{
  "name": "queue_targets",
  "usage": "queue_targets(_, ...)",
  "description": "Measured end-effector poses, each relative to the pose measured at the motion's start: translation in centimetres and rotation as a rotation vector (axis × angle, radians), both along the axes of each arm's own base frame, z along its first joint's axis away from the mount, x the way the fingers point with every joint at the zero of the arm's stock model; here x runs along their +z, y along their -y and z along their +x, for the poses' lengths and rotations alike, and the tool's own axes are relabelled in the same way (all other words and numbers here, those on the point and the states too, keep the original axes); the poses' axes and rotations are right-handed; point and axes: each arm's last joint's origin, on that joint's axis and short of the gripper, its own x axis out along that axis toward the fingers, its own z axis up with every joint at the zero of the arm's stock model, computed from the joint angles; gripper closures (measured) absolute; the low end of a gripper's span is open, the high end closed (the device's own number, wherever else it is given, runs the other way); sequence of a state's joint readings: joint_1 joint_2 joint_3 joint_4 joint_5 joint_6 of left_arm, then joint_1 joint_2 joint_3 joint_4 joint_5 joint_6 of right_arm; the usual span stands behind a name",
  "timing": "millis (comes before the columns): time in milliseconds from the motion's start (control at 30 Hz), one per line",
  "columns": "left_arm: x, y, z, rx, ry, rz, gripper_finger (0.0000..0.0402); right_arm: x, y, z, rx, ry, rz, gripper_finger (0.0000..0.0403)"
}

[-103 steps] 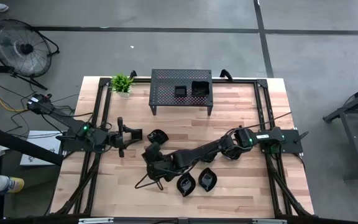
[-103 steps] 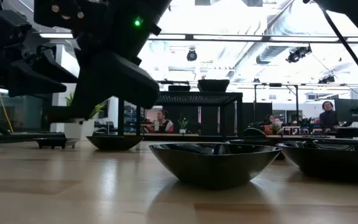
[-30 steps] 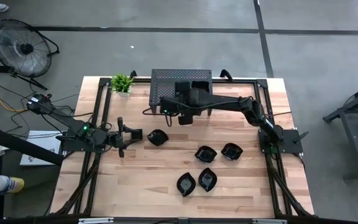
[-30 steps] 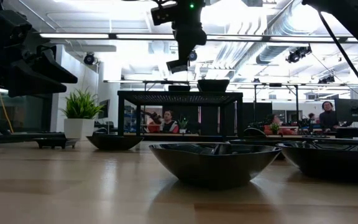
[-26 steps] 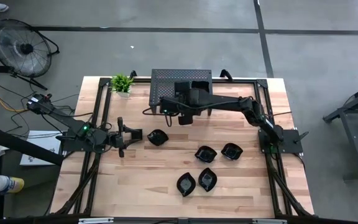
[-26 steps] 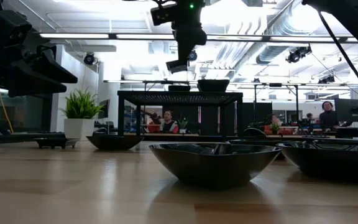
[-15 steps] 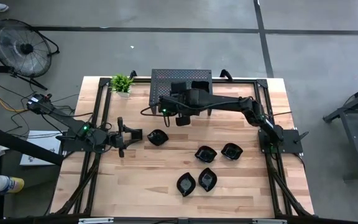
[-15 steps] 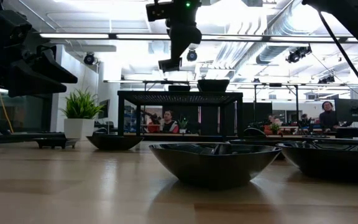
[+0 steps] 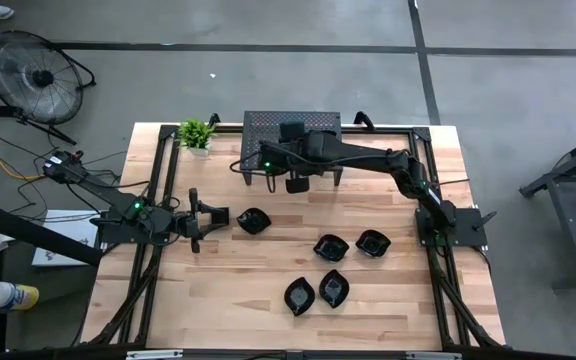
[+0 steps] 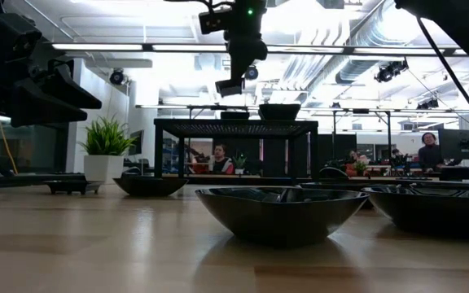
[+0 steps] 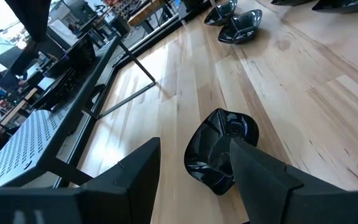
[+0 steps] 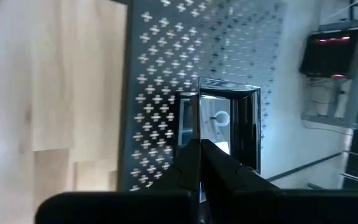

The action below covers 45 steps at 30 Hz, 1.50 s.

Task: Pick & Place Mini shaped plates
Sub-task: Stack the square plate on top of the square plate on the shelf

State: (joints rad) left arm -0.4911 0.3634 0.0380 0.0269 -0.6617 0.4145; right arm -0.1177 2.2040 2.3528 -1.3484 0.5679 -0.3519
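My right gripper hangs over the black perforated stand at the table's far edge, shut on a square glossy black mini plate, also seen from above as a dark square. Two more plates rest on the stand top. My left gripper is open at the table's left, low and level, its fingers just short of a roundish black plate that sits on the wood. Several other plates lie on the table, among them a pair and a leaf-shaped pair. My right gripper pinches the square plate by the rim on its near side, between the two shut fingers. The fingers come from above, pointing down. The plate is lifted clear and hangs over the stand top, as the low view shows.
A small potted plant stands at the far left corner beside the stand. Black frame rails run along the table's left and right edges. A fan stands on the floor off the far left. Bare wood lies between the stand and the plates.
My right gripper, still shut on the square plate, has moved well toward the table's far edge, to over the stand top, and risen. The left arm and the plates on the table have stayed put.
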Motion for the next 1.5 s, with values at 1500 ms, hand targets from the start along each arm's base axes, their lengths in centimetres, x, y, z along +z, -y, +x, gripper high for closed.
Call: queue_targets(1500,0.0,0.0,0.0,0.000,0.000,0.000,0.0213,-1.1,-0.9,-3.8,0.041,0.260,0.039,0.0403)
